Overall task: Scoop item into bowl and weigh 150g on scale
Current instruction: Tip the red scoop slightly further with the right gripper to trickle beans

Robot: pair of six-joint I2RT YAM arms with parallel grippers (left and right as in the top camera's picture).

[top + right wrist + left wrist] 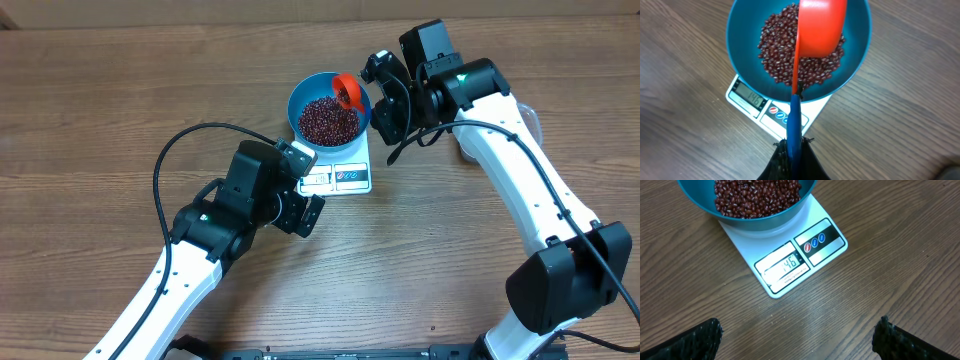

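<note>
Our right tool (794,149) sits closest, clamped tight on the blue handle of a red scoop (821,27), whose cup hangs tipped over the beans (775,60). We see those beans heaped inside the blue bowl (742,30), straight ahead of that tool. The bowl stands on the white scale (747,97) on the wooden worktop (685,65). Our left tool (799,332) holds its fingers spread wide with nothing between them, above the worktop near the scale's display edge, apart from bowl and beans.
</note>
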